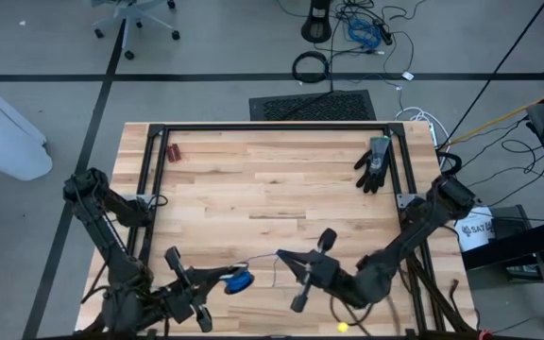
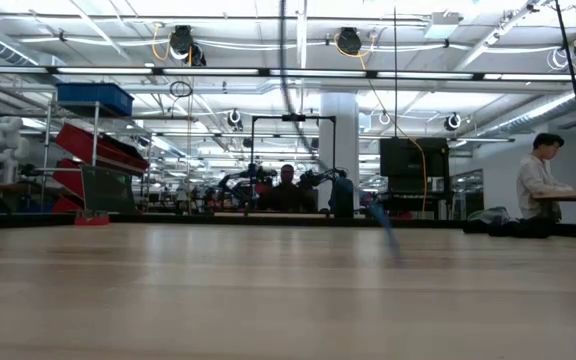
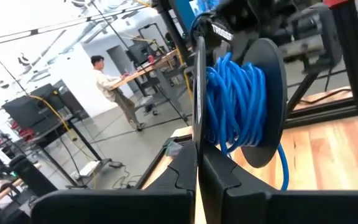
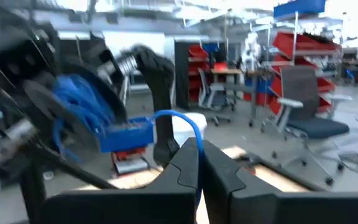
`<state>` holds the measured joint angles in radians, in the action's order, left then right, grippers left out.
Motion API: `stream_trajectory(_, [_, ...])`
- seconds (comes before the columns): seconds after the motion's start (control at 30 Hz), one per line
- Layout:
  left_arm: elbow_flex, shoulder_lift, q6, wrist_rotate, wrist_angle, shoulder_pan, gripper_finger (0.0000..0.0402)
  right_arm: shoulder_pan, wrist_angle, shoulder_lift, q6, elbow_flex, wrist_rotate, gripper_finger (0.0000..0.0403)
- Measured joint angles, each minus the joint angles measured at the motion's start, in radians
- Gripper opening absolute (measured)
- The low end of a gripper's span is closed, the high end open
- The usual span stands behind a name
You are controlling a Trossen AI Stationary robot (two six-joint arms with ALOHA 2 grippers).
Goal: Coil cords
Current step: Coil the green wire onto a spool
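Observation:
The blue cord is wound in several turns (image 3: 235, 99) between two black discs of a small spool (image 3: 267, 106). The spool is held up above the table's near edge (image 1: 239, 281). My left gripper (image 3: 197, 171) is shut on the spool. A free length of cord (image 4: 178, 117) arches from the spool's coil to my right gripper (image 4: 199, 155). That gripper is shut on the cord just right of the spool (image 1: 283, 255). A thin strand (image 1: 274, 277) hangs down between the two grippers. My left gripper pinches the edge of the spool's nearer black disc (image 3: 197, 134) between its two fingers, coming level from the table's left. The spool is lifted clear, its discs on edge. My right gripper pinches the cord's free length (image 4: 196, 140) between its two fingers, coming level from the table's right. The cord arches loosely from the fingers to the spool, clear of the table.
A black glove (image 1: 374, 162) lies at the far right of the table and a small dark-red block-like object (image 1: 173, 151) at the far left. A black frame rail (image 1: 272, 127) runs round the far and side edges. A person sits at a desk beyond the table (image 2: 538, 180).

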<state>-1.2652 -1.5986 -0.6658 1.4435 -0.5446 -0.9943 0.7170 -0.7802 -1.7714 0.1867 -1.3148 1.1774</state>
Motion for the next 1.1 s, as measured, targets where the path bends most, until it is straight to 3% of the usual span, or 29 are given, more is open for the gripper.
stream_trajectory(0.17, [0.000, 0.000, 0.082, 0.000, 0.084, 0.000, 0.0006, 0.036, -0.123, 0.000, 0.102, 0.000, -0.088, 0.0000])
stream_trajectory(0.47, [0.000, -0.020, 0.111, 0.010, 0.114, 0.052, 0.0006, 0.040, -0.116, 0.000, 0.025, 0.000, -0.241, 0.0000])
stream_trajectory(1.1, [0.000, -0.078, 0.111, -0.001, 0.109, 0.176, 0.0006, 0.008, -0.105, -0.015, -0.024, 0.000, -0.245, 0.0000])
